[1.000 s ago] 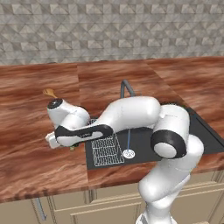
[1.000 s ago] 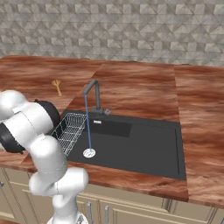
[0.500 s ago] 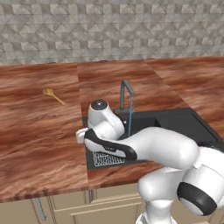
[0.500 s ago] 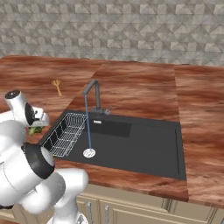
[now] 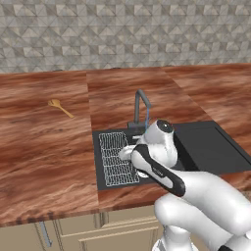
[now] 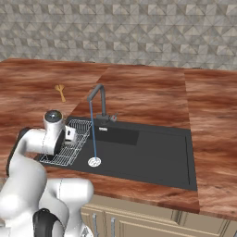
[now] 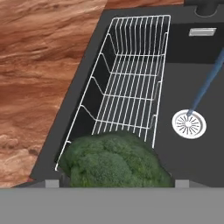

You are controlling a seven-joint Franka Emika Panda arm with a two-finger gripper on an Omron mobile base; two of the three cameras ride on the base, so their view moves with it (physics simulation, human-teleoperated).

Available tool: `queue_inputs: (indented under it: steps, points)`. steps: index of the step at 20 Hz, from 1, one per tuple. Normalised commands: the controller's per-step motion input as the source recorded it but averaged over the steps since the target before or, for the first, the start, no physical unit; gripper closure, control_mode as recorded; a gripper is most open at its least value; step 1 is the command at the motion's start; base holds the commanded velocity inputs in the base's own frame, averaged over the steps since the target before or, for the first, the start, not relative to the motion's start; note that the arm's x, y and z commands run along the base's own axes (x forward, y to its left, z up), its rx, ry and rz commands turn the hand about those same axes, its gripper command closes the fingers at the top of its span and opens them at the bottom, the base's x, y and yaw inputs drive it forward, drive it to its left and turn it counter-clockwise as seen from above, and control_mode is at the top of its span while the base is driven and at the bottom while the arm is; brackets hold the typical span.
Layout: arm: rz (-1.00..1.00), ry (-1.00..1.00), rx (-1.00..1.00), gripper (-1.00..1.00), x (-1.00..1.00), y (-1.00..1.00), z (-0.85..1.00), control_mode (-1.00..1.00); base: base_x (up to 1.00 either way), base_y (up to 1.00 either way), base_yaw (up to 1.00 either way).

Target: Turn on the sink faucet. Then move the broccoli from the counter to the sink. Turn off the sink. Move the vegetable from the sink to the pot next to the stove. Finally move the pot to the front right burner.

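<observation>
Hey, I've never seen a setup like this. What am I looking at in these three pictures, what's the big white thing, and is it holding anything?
The white thing is a robot arm in a computer-rendered kitchen. Two pictures come from cameras behind it, one on its left and one on its right, looking down over the wooden counter and the black sink. The third comes from a camera on the hand itself, looking along its end effector.

The faucet is running, with a thin blue stream falling to the round drain. A white wire rack sits in the sink, and a wooden spoon lies on the counter.

The end effector holds the broccoli above the near end of the rack.
</observation>
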Motion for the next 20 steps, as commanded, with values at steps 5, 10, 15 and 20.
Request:
queue_inputs:
  steps: [5, 10, 15, 20]
  points:
    - [0.0, 0.0, 0.19, 1.0, 0.01, -0.96, 0.0, -1.0, 0.0, 0.0, 0.0]
    - [0.0, 0.03, 0.18, 1.0, 0.21, -0.89, 0.0, -1.0, 0.0, 0.0, 0.0]
    - [0.0, 0.08, 0.06, 1.0, 0.27, -0.62, -0.09, -1.0, 0.0, 0.0, 0.0]
    - [0.0, 0.11, -0.02, 1.0, 0.44, -0.24, -0.31, -1.0, 0.0, 0.0, 0.0]
